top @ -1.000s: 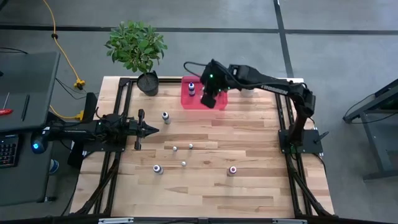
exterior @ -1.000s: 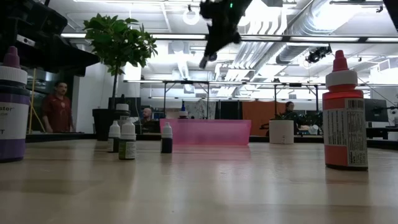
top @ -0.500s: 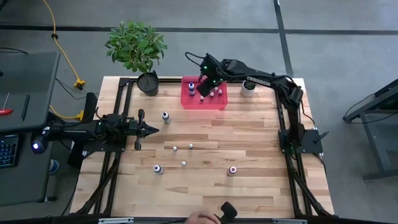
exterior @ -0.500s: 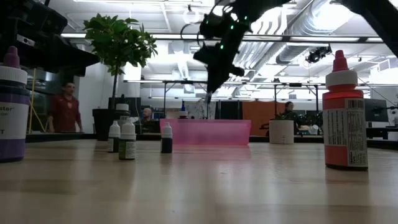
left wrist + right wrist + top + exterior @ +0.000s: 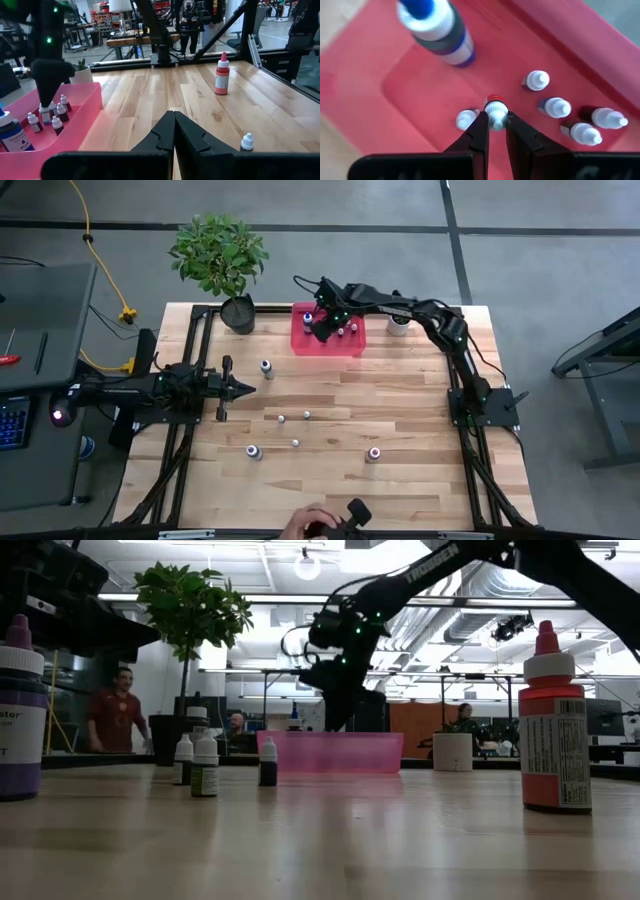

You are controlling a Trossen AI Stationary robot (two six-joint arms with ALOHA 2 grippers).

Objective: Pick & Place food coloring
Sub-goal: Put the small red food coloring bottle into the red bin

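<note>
My right gripper (image 5: 495, 131) is shut on a tiny food coloring bottle (image 5: 495, 114) with a white cap and a red ring, low inside the pink tray (image 5: 350, 347) at the table's far edge. In the tray stand a larger blue bottle (image 5: 440, 35) and several tiny ones (image 5: 555, 107). More bottles stand upright on the wood: several small ones (image 5: 281, 419) mid-table, a purple one (image 5: 20, 710) and a red one (image 5: 553, 725). My left gripper (image 5: 174, 131) waits shut at the table's left. My right gripper pinches the tiny bottle just under its cap (image 5: 495, 123) between its two fingers. The fingers (image 5: 46, 87) come steeply from above, slanting down into the tray. The bottle hangs upright, cap up; I cannot tell whether its base touches the tray floor.
A potted plant (image 5: 238, 312) stands at the far left corner and a small white pot (image 5: 398, 326) right of the tray. A person's hand with a dark device (image 5: 330, 523) shows at the table's near edge. Bare wood lies to the right of the middle bottles.
My right gripper has come down from high above the table into the pink tray, shifting a little toward the table's left and rolling at the wrist, still shut on the tiny bottle. A person's hand has appeared at the near edge.
</note>
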